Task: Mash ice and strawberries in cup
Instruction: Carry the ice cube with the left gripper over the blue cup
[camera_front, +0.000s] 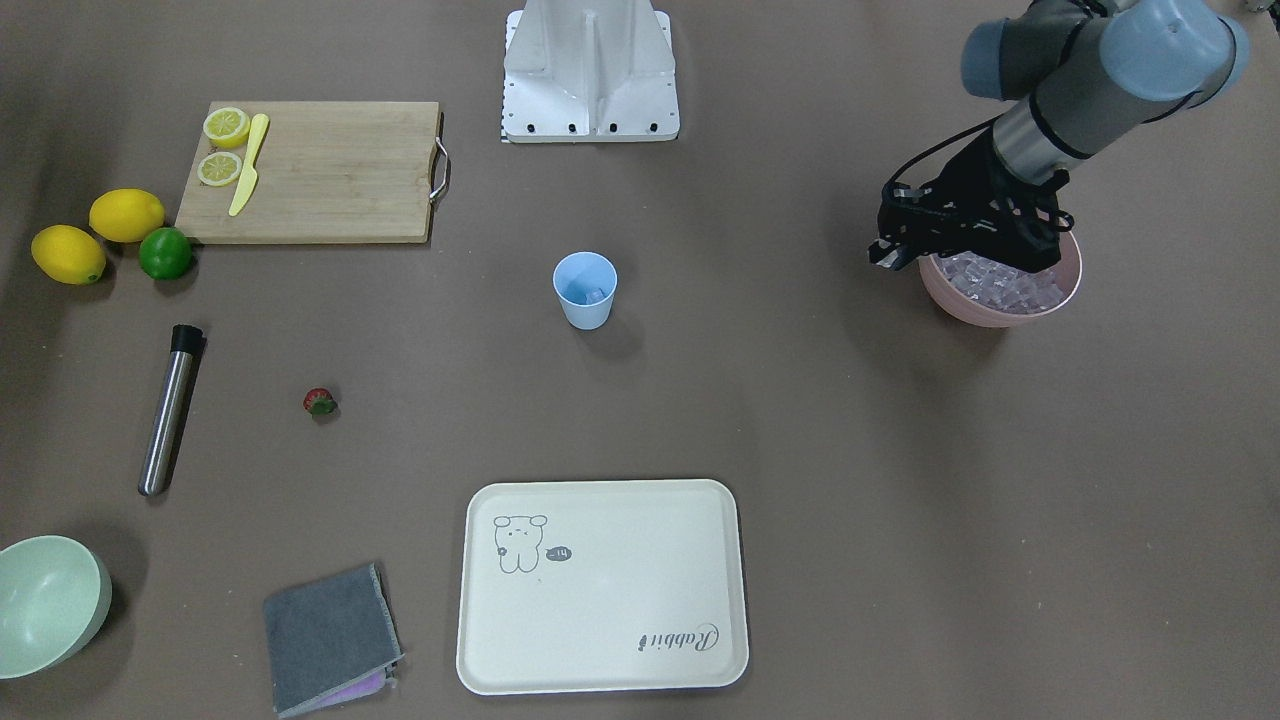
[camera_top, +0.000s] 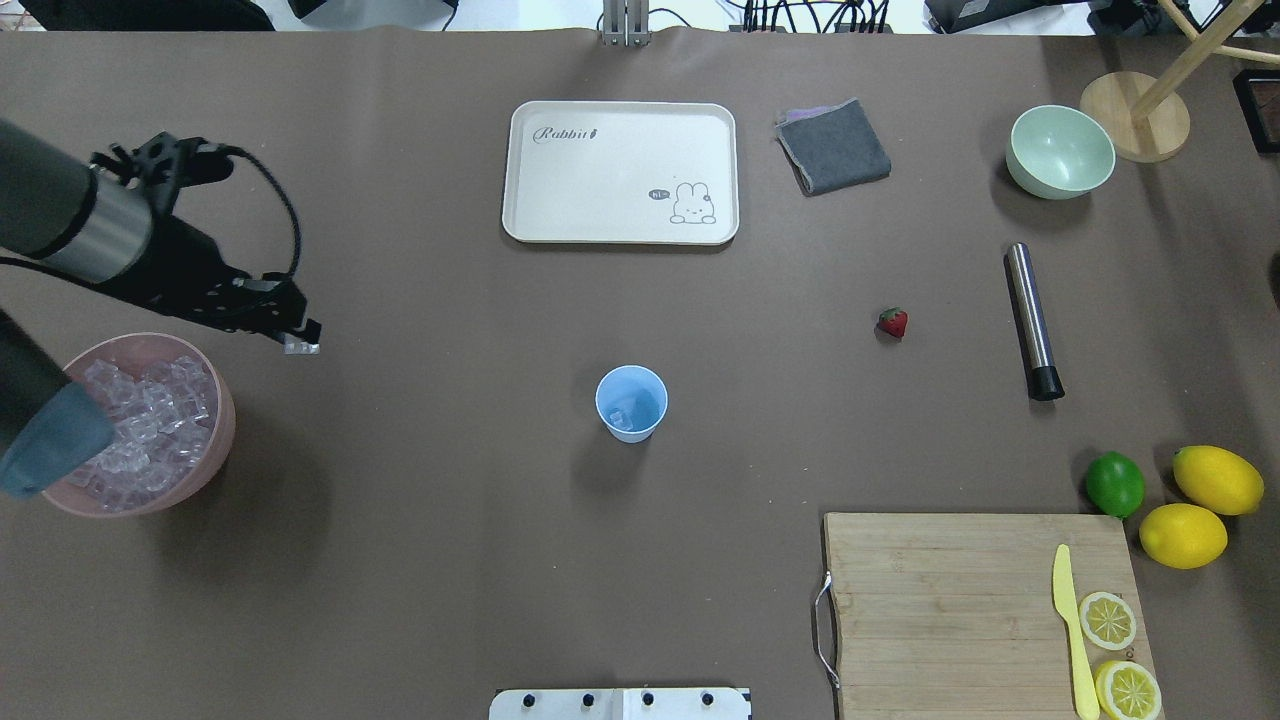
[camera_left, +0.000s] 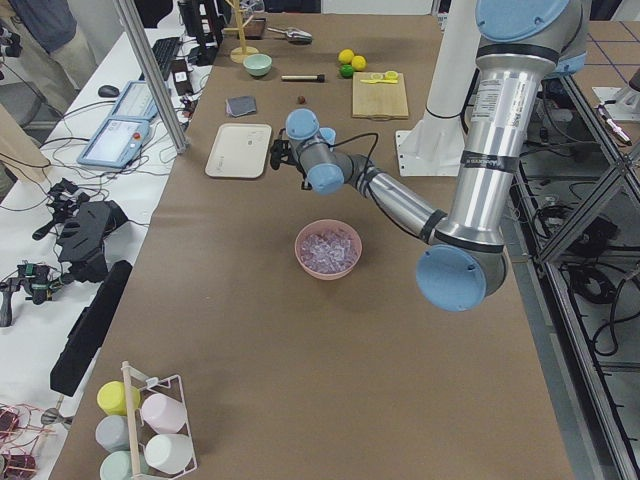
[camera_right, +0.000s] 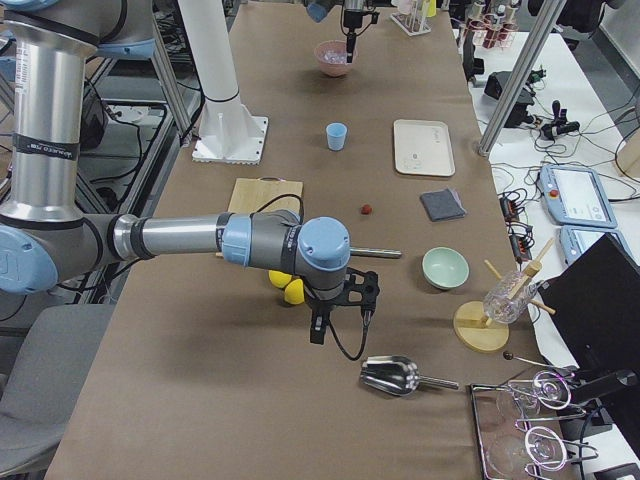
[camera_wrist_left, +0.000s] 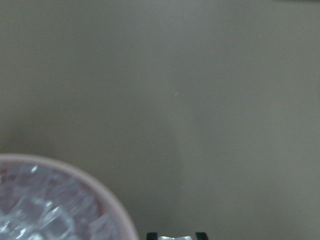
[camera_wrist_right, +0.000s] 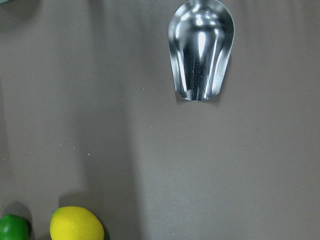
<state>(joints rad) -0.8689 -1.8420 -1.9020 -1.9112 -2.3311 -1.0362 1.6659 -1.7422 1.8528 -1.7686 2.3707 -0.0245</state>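
The light blue cup (camera_top: 631, 403) stands upright mid-table with an ice cube (camera_top: 624, 418) in it; it also shows in the front view (camera_front: 584, 290). The small red strawberry (camera_top: 893, 322) lies on the table right of the cup. My left gripper (camera_top: 298, 338) hovers just outside the pink bowl (camera_top: 226, 420), which is full of ice cubes (camera_top: 140, 420). It is shut on one small clear ice cube (camera_top: 300, 347), which shows between the fingertips in the left wrist view (camera_wrist_left: 175, 238). My right gripper (camera_right: 340, 312) shows only in the exterior right view; it is open.
A steel muddler (camera_top: 1031, 322) lies right of the strawberry. A cream tray (camera_top: 620, 170), grey cloth (camera_top: 833, 146) and pale green bowl (camera_top: 1060, 152) sit at the far side. A cutting board (camera_top: 960, 600), lemons (camera_top: 1183, 534) and lime (camera_top: 1114, 483) are near right. A metal scoop (camera_wrist_right: 201, 50) lies under the right wrist.
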